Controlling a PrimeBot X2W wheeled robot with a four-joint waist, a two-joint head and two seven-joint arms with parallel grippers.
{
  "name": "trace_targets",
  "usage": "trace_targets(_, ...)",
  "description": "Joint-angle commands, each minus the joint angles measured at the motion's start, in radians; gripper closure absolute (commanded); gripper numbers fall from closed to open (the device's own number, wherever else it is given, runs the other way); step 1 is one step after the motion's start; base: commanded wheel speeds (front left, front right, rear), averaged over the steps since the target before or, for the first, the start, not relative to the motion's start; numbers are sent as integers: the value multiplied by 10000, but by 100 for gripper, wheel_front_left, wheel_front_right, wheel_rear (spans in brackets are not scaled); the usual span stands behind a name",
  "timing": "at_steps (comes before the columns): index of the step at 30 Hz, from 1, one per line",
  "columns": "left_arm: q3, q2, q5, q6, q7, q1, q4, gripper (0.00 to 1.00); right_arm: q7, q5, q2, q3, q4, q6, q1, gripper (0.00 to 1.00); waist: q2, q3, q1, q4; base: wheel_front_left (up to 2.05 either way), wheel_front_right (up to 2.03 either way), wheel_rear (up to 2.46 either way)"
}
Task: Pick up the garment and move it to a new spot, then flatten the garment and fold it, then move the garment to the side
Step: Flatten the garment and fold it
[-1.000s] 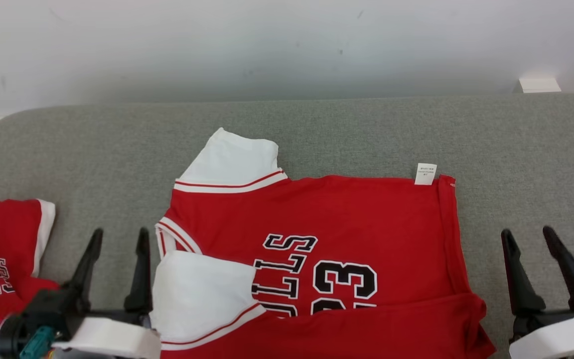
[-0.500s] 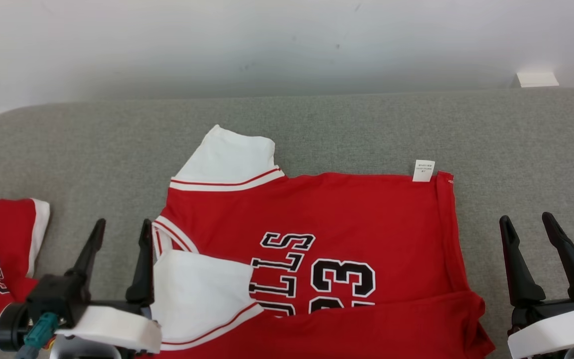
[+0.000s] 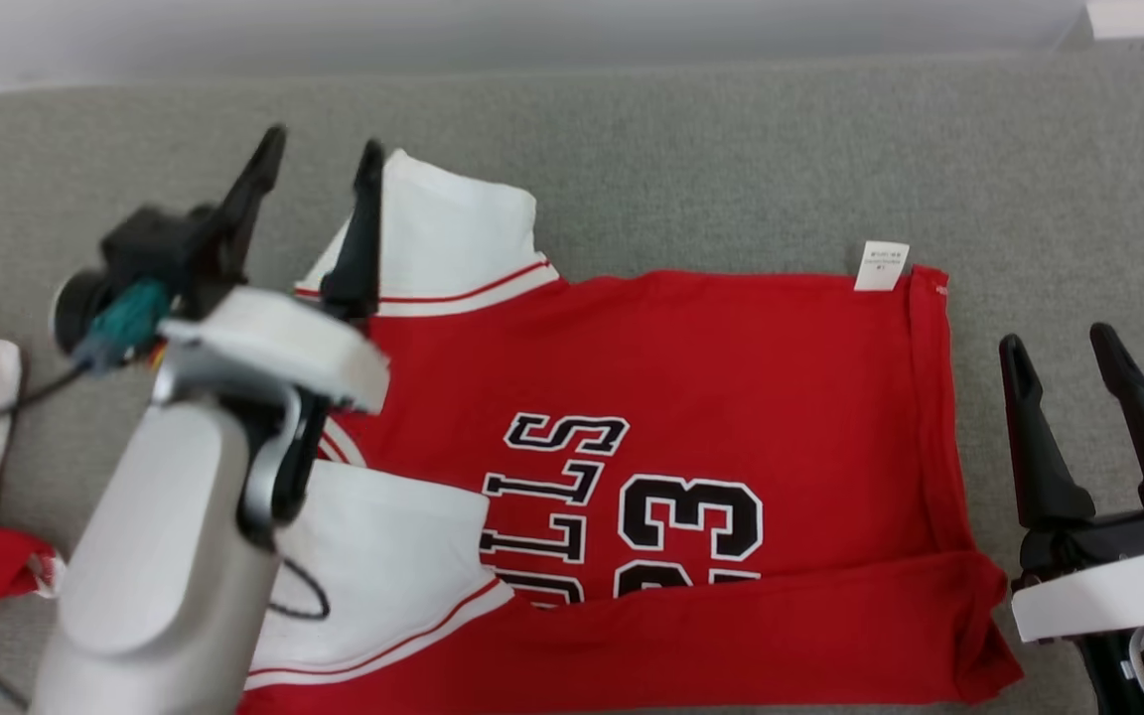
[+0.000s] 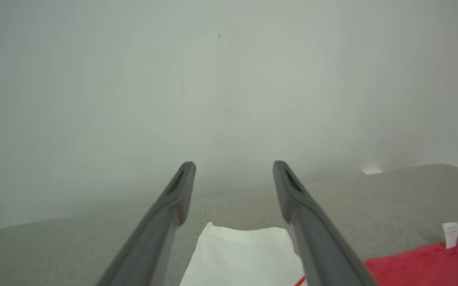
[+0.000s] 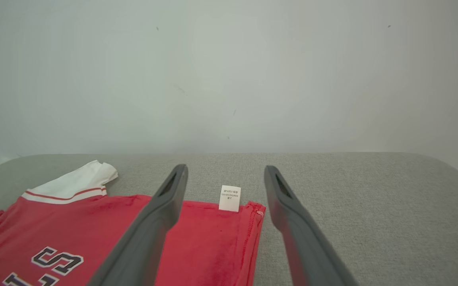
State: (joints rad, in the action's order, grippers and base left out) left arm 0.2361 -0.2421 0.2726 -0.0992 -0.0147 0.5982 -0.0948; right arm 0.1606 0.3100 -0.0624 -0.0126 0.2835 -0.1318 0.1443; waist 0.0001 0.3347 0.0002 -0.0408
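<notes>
Left gripper (image 3: pixel 322 144) moved forward, now above the garment's far white sleeve (image 3: pixel 453 228), jaws spread, holding nothing. Right gripper (image 3: pixel 1057 338) also spread and empty, just right of the red garment (image 3: pixel 731 377), which lies partly folded on the grey cushion (image 3: pixel 731 149).

Red garment (image 3: pixel 711 387), white sleeves, black lettering; grey couch (image 3: pixel 731 149).

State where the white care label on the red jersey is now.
In the head view, the white care label sticks out from the red jersey's far edge near its right corner, beyond and left of the right pincer.
</notes>
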Motion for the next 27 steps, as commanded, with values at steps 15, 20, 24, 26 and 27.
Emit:
trace_targets(15, 772, 858, 272, 1054, 898, 4023, -8246, 0, -364, 366, -228, 203, -1050, 24, 851, 0, -1, 1231, -2, -720, 0, 0, 0)
trace_targets(20, 891, 1078, 497, 1373, 1839, 4202, -9810, 99, -437, 534, -336, 173, -1581, 24, 990, 0, -1, 1167, -2, -740, 0, 0, 0)
trace_targets(24, 1011, 996, 341, 1444, 1220, 4481, -10157, 100, -481, 621, -513, 292, -1957, 24, 1196, 0, -1, 1111, -2, -793, 0, 0, 0)
trace_targets(26, 1030, 966, 305, 1413, 683, 4676, -10178, 100, -495, 694, -631, 356, -2212, 24, 1369, 0, -1, 1074, -2, -784, 0, 0, 0)
trace_targets(27, 1047, 952, 266, 1395, 404, 4776, -10177, 100, -504, 705, -710, 403, -2368, 24, 1468, 0, -1, 1057, -2, -769, 0, 0, 0)
